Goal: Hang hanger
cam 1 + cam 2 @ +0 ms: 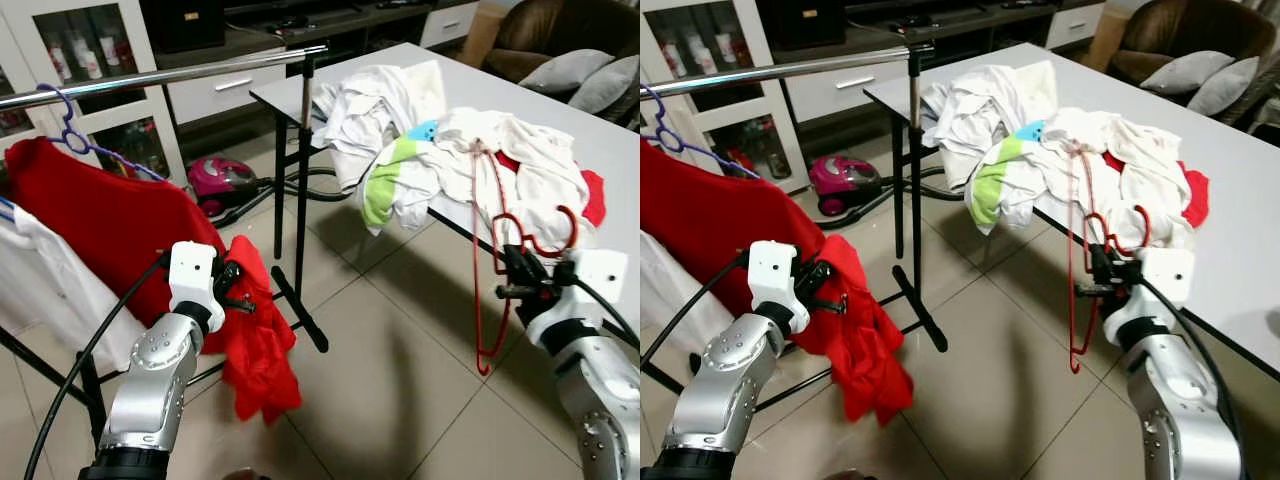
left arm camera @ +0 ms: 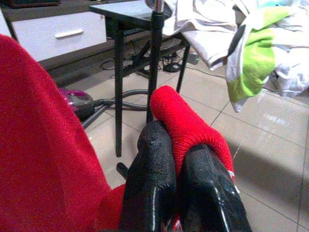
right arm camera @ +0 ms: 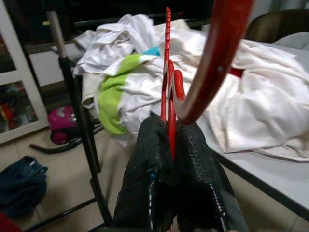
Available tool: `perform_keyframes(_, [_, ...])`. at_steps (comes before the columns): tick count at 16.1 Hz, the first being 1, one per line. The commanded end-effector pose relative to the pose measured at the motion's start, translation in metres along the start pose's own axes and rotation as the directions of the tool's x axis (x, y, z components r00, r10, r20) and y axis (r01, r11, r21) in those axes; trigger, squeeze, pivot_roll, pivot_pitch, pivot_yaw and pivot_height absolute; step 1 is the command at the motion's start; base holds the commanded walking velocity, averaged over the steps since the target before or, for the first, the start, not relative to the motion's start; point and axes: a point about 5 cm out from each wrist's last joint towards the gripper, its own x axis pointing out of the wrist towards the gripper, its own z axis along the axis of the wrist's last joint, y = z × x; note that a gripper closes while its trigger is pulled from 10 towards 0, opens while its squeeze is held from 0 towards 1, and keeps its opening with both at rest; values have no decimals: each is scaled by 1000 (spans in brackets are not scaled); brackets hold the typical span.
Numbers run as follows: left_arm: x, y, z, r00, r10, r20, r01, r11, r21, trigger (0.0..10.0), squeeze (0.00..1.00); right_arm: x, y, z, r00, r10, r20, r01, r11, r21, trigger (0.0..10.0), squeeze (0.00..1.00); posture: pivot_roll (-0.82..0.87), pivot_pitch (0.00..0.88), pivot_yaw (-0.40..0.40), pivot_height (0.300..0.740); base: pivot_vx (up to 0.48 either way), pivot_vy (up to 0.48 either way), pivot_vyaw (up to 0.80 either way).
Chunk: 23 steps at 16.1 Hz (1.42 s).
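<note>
A red plastic hanger [image 1: 487,262] hangs from my right gripper [image 1: 522,272], which is shut on its neck just below the hook, beside the white table's [image 1: 620,150] front edge. In the right wrist view both black fingers [image 3: 145,179] pinch the thin red hanger [image 3: 167,96]. My left gripper [image 1: 232,285] is shut on a fold of a red garment [image 1: 255,340] that droops from the rack. The red garment [image 2: 188,125] sits between the fingers [image 2: 154,179] in the left wrist view. A silver rail [image 1: 170,75] runs overhead; a purple hanger [image 1: 70,135] on it carries the red garment.
A heap of white, green and red laundry [image 1: 450,150] covers the table. The rack's black post and foot [image 1: 300,250] stand between the arms. A pink vacuum cleaner [image 1: 220,180] lies on the tiled floor behind. A white shirt [image 1: 40,280] hangs at far left.
</note>
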Motion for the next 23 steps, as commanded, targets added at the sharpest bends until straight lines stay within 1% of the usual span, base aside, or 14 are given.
perform_keyframes(1, [1, -4, 6, 1000, -24, 19, 24, 1000, 2, 10000, 0, 0, -4, 7, 1000, -15, 25, 14, 1000, 8, 10000, 0, -107, 0, -18, 740, 0, 0, 0])
perform_keyframes(4, [4, -7, 7, 999, -41, 16, 41, 999, 5, 10000, 0, -1, -6, 8, 1000, -11, 26, 11, 1000, 3, 10000, 0, -118, 0, -13, 740, 0, 0, 0])
perform_keyframes(6, [5, -8, 3, 999, -39, 7, 39, 999, 4, 10000, 0, -1, -12, 6, 999, -31, 24, 31, 1000, -3, 10000, 0, -118, 0, -19, 740, 0, 0, 0])
perform_keyframes(7, [7, -8, 0, 999, -34, -3, 34, 999, 17, 10000, 0, 4, -17, 6, 999, -46, 26, 46, 999, 5, 10000, 0, -106, 0, -43, 740, 0, 0, 0])
perform_keyframes(8, [8, -8, 1, 999, -32, -6, 32, 999, 26, 10000, 0, 6, -18, 7, 998, -52, 28, 52, 999, 11, 10000, 0, -106, 0, -45, 740, 0, 0, 0])
perform_keyframes(11, [8, -8, 1, 999, -32, -6, 32, 999, 26, 10000, 0, 6, -18, 7, 998, -52, 28, 52, 999, 11, 10000, 0, -106, 0, -45, 740, 0, 0, 0])
perform_keyframes(12, [9, -7, 1, 1000, -30, -8, 30, 999, 20, 10000, 0, 10, -19, 8, 998, -50, 33, 50, 999, 14, 10000, 0, -102, 0, -52, 740, 0, 0, 0])
perform_keyframes(13, [13, -3, 1, 1000, -18, -7, 18, 1000, 20, 10000, 0, 16, -22, 10, 998, -52, 45, 51, 999, 15, 10000, 0, -102, 0, -51, 740, 0, 0, 0])
perform_keyframes(14, [20, 2, 4, 1000, -8, 5, 8, 1000, 11, 10000, 0, 27, -24, 15, 996, -56, 76, 54, 998, 24, 10000, 0, -104, 0, -45, 740, 0, 0, 0])
perform_keyframes(15, [21, 2, 5, 1000, -8, 8, 8, 1000, 13, 10000, 0, 28, -24, 16, 995, -59, 80, 57, 998, 28, 10000, 0, -103, 0, -45, 740, 0, 0, 0])
perform_keyframes(16, [25, 5, 7, 1000, 8, 18, -8, 1000, 10, 10000, 0, 31, -22, 14, 995, -52, 85, 49, 998, 36, 10000, 0, -95, 0, -41, 740, 0, 0, 0])
perform_keyframes(18, [26, 6, 6, 1000, 11, 18, -12, 1000, 10, 10000, 0, 33, -23, 11, 994, -58, 87, 54, 997, 47, 10000, 0, -91, 0, -42, 740, 0, 0, 0])
perform_keyframes(20, [27, 12, 7, 999, 25, 29, -25, 1000, 16, 10000, 0, 38, -22, 13, 993, -61, 104, 54, 997, 62, 10000, 0, -80, 0, -53, 740, 0, 0, 0])
perform_keyframes(23, [26, 20, 5, 998, 50, 34, -51, 998, 22, 10000, 0, 46, -18, 13, 993, -38, 116, 32, 998, 55, 10000, 0, -57, 0, -71, 740, 0, 0, 0])
